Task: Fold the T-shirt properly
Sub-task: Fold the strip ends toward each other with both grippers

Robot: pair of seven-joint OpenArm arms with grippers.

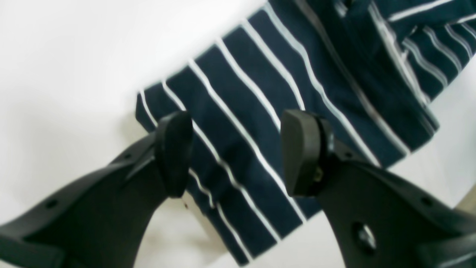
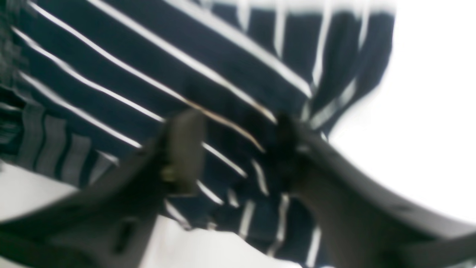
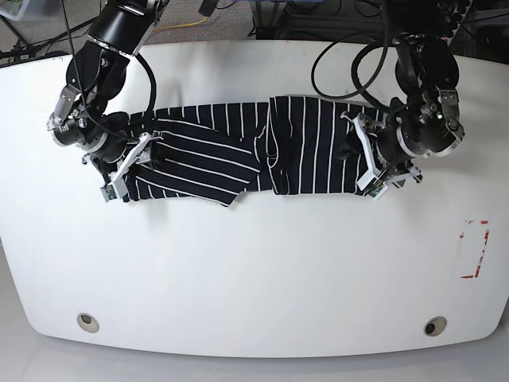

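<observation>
The T-shirt (image 3: 238, 147), dark with thin white stripes, lies spread sideways across the white table (image 3: 254, 263), with folds bunched near its middle. My left gripper (image 1: 238, 152) hovers open over one end of the shirt (image 1: 260, 111), whose striped cloth lies flat below the gap between the fingers (image 1: 174, 152). In the base view this gripper (image 3: 362, 157) is at the shirt's right end. My right gripper (image 2: 234, 152) stands open over the other end, where the cloth (image 2: 167, 67) looks rumpled; that view is blurred. In the base view it (image 3: 135, 161) sits at the shirt's left end.
A red-outlined rectangle (image 3: 475, 248) is marked on the table at the right. Two round holes (image 3: 87, 322) (image 3: 433, 326) sit near the front edge. Cables (image 3: 350, 56) hang over the back edge behind the arms.
</observation>
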